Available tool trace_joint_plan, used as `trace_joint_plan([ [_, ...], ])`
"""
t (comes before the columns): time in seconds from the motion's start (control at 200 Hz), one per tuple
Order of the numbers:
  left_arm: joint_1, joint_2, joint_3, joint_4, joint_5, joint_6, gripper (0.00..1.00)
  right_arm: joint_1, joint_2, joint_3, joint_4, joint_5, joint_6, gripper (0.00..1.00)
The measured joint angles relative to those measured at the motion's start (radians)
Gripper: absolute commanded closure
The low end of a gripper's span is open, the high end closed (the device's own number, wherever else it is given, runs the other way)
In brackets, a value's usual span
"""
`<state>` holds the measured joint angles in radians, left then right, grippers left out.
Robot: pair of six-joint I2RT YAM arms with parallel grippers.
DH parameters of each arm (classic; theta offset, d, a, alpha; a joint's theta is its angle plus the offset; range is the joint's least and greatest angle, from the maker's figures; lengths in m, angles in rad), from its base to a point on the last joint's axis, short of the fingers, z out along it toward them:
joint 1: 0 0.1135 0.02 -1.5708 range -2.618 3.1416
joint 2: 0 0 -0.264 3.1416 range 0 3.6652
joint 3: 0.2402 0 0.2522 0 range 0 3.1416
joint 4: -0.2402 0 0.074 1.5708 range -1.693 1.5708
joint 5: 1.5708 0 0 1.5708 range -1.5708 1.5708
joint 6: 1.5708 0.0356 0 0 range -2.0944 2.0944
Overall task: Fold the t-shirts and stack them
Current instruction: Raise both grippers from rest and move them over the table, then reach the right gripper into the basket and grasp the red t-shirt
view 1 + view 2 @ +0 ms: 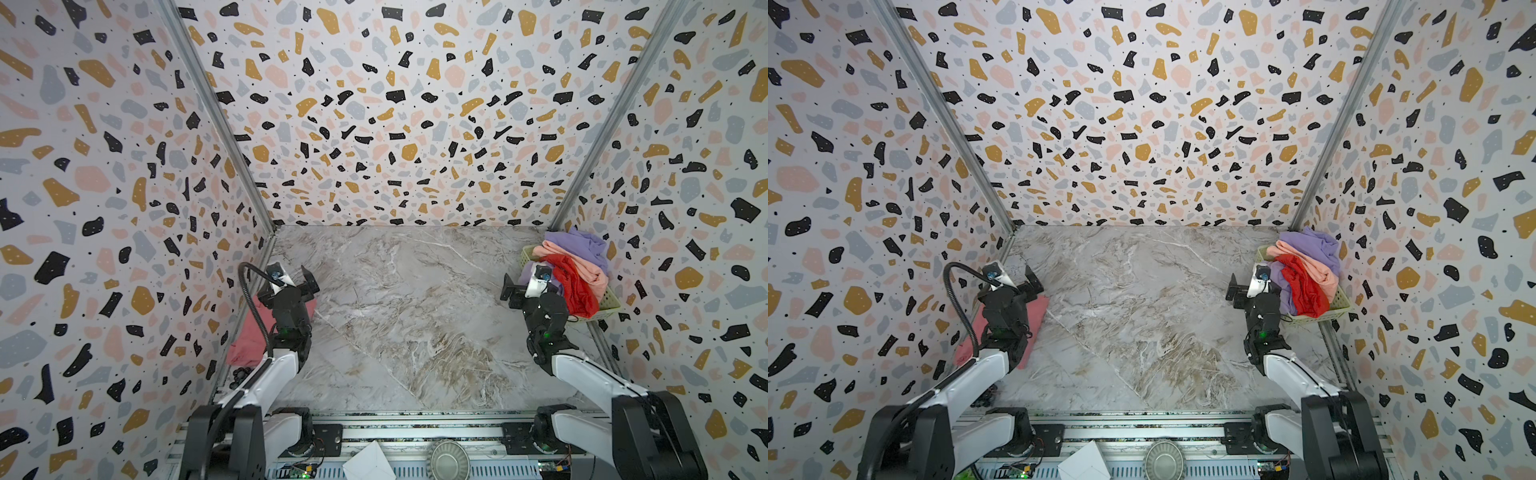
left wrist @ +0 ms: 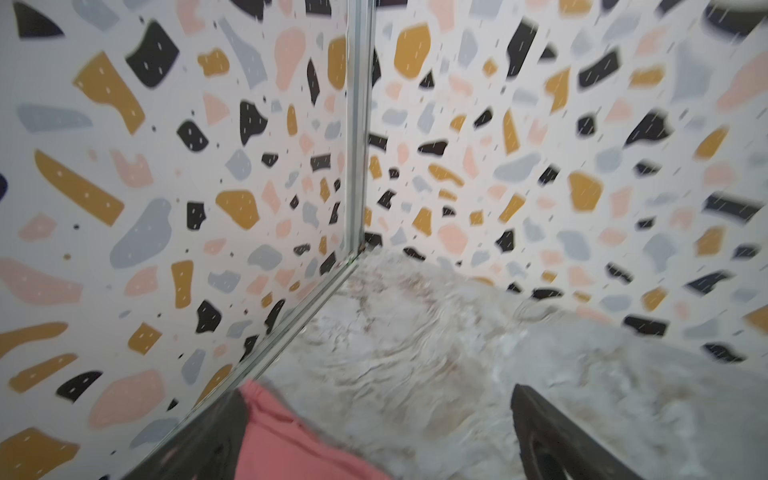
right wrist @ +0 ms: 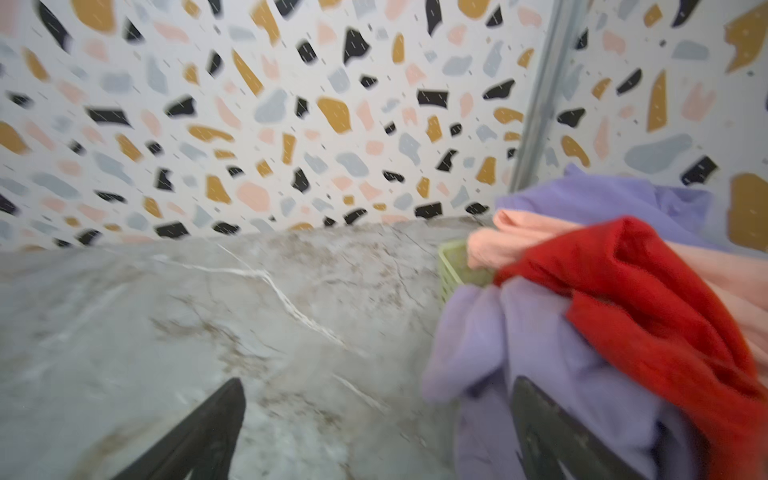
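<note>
Left gripper (image 2: pixel 374 399): jaws spread, empty, over the pink shirt (image 1: pixel 249 332), which lies flat by the left wall. Right gripper (image 3: pixel 378 381): jaws spread, empty, just beside the basket (image 1: pixel 609 301) in the far right corner, where the red shirt (image 1: pixel 575 286), peach shirt (image 1: pixel 582 262) and lavender shirt (image 1: pixel 582 243) sit heaped, spilling over the rim. Hazard: a pinch into that tangle could catch two layers, dragging a second shirt out or tipping the basket.

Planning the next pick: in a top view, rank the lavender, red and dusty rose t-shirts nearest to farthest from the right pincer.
1. lavender t-shirt, spilling over the basket beside the right pincer.
2. red t-shirt, on the basket pile, farther right.
3. dusty rose t-shirt, far across, on the left.
</note>
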<state>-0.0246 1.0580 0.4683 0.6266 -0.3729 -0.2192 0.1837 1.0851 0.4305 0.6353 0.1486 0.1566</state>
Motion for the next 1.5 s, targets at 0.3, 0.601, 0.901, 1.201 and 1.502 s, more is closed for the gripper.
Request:
trace_joint_plan([
  [0.3, -0.127, -0.144, 0.032, -0.234, 0.407, -0.410, 0.00, 0.406, -0.161, 0.083, -0.417, -0.149, 0.305, 0.01],
  [0.601, -0.491, -0.213, 0.032, -0.348, 0.415, -0.615, 0.01, 0.576, 0.000, 0.083, -0.409, -0.224, 0.456, 0.01],
  [0.901, -0.513, -0.159, 0.018, -0.264, 0.388, -0.629, 0.00, 0.341, 0.070, 0.177, -0.422, -0.213, 0.365, 0.01],
  [1.201, -0.529, 0.079, 0.306, -0.234, 0.451, -0.426, 0.00, -0.179, 0.144, 0.480, -0.480, -0.035, 0.145, 0.00],
  [1.502, -0.678, 0.319, 0.451, -0.253, 0.517, -0.310, 0.00, -0.467, 0.405, 0.689, -0.623, -0.091, 0.044, 0.07],
])
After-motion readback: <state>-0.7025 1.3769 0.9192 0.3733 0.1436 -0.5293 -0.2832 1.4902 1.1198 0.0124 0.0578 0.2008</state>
